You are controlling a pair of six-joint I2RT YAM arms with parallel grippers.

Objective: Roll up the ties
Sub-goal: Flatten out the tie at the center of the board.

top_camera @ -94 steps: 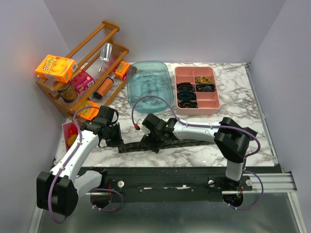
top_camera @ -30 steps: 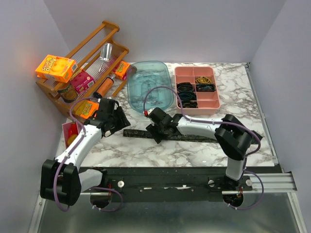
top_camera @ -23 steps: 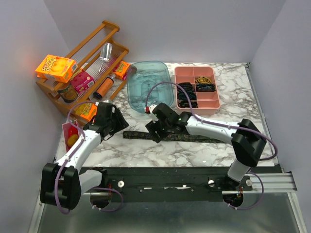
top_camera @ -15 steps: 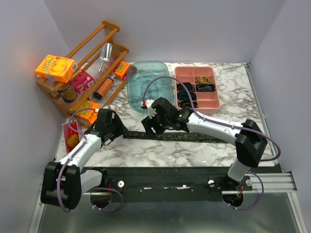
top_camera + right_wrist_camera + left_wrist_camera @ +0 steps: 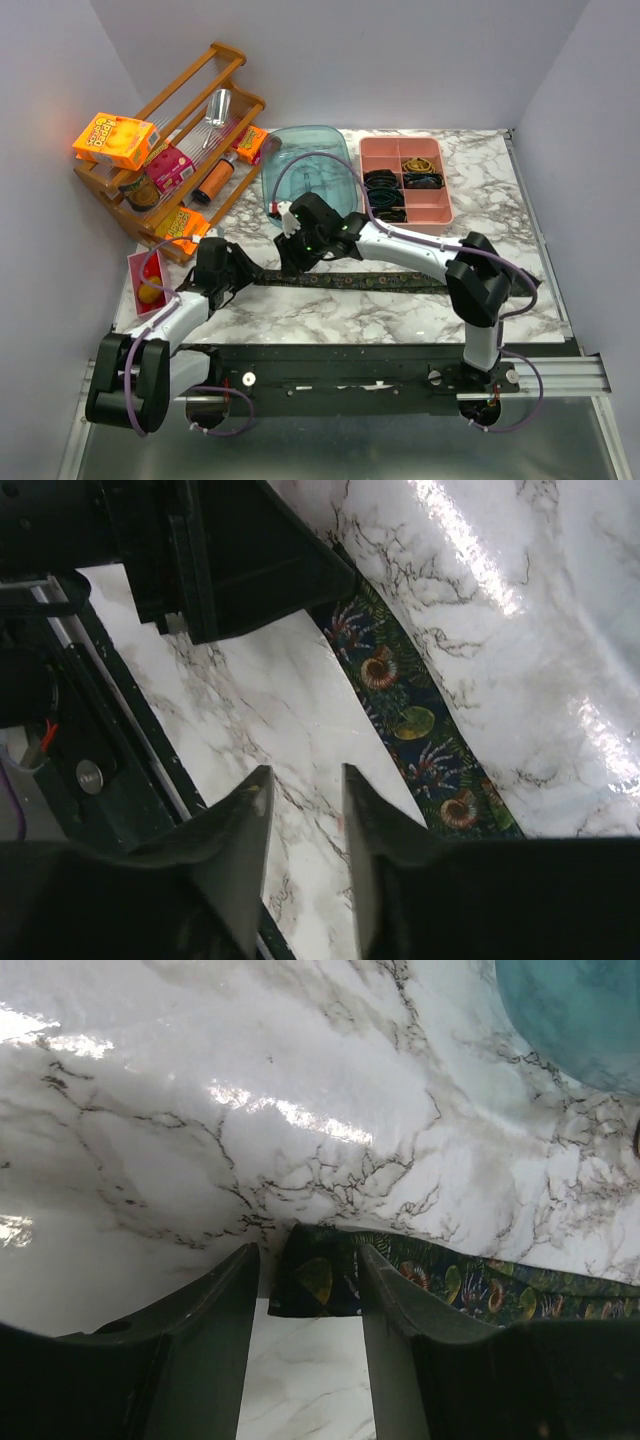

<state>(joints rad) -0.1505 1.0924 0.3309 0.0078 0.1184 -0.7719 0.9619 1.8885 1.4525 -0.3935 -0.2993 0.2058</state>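
Note:
A dark patterned tie point(image 5: 380, 281) lies flat across the marble, running left to right. In the left wrist view its blunt left end point(image 5: 315, 1280) sits between the open fingers of my left gripper point(image 5: 305, 1255). The right finger point(image 5: 385, 1295) is against the cloth and the left one stands clear of it. My right gripper point(image 5: 290, 255) hovers over the tie near that same end. In the right wrist view the right gripper point(image 5: 302, 780) has a narrow gap with bare marble under it, and the tie point(image 5: 410, 725) passes just to its right. Rolled ties point(image 5: 385, 195) fill a pink tray.
The pink compartment tray point(image 5: 432, 215) stands at the back right with a teal tub point(image 5: 308, 175) beside it. A wooden rack point(image 5: 170, 150) with boxes and bottles takes the back left corner. A pink bin stands by the table's left edge.
My right gripper slid left and back along the tie and its fingers narrowed. My left gripper dropped toward me onto the tie's left end, opening partway.

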